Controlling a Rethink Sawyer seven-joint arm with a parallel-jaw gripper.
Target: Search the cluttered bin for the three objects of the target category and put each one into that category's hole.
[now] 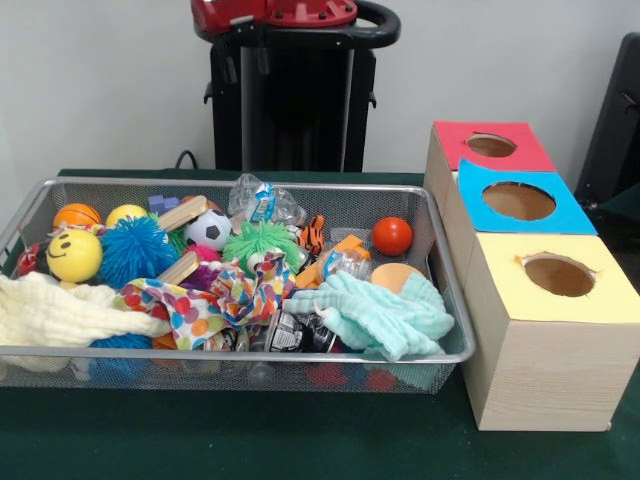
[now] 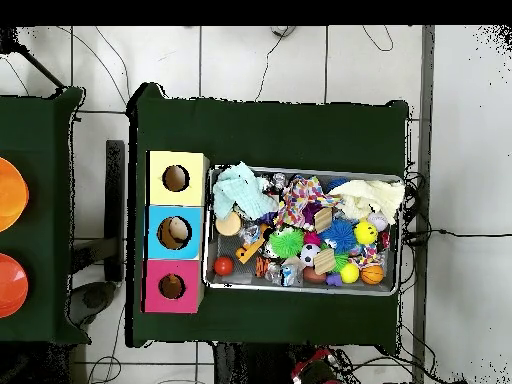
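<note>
A wire mesh bin (image 1: 230, 353) (image 2: 300, 290) holds a heap of toys and cloths. Among them are a red ball (image 1: 392, 236) (image 2: 223, 266), a soccer ball (image 1: 208, 229), a yellow smiley ball (image 1: 74, 256), a blue spiky ball (image 1: 136, 250) and a green spiky ball (image 1: 260, 242). A mint cloth (image 1: 380, 315) (image 2: 238, 188), a cream cloth (image 1: 60, 312) and a spotted cloth (image 1: 215, 300) lie along the front. Beside the bin stand a yellow-topped box (image 1: 610, 295) (image 2: 158, 165), a blue-topped box (image 1: 570, 215) and a red-topped box (image 1: 530, 155), each with a round hole. The gripper shows.
The red arm (image 1: 270, 12) (image 2: 318, 370) and its gripper show, folded back over the black pedestal. Wooden blocks (image 1: 182, 212) and crinkled plastic wrappers (image 1: 262, 203) are mixed into the heap. Two orange round things (image 2: 8, 195) sit on a separate table.
</note>
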